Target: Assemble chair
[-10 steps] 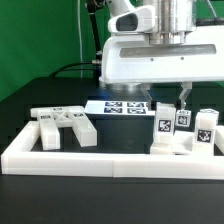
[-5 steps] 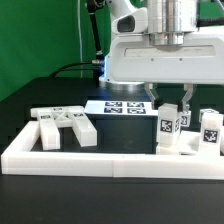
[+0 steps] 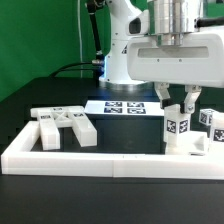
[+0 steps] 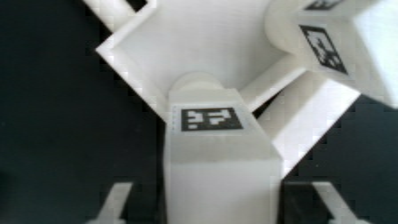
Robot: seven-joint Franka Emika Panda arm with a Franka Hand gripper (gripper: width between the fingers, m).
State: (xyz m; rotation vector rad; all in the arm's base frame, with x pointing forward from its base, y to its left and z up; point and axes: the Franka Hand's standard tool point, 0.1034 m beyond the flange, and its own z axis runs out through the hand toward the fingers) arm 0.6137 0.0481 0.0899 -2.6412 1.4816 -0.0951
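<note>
Several chair parts [image 3: 62, 126] lay in separate groups on tabletop [image 3: 40, 95]; tool [image 3: 178, 106] clamped on tagged post [image 3: 177, 129]; most joining judged undone.

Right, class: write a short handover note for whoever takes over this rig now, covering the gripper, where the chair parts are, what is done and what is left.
The gripper is shut on the upright tagged post, at the exterior view's right, just inside the border wall.
Parts: more tagged blocks stand further right; a cluster of flat pieces lies at the left; the marker board lies behind.
Done: no chair shape stands yet.
Left: probably set this post, then join the rest.
</note>
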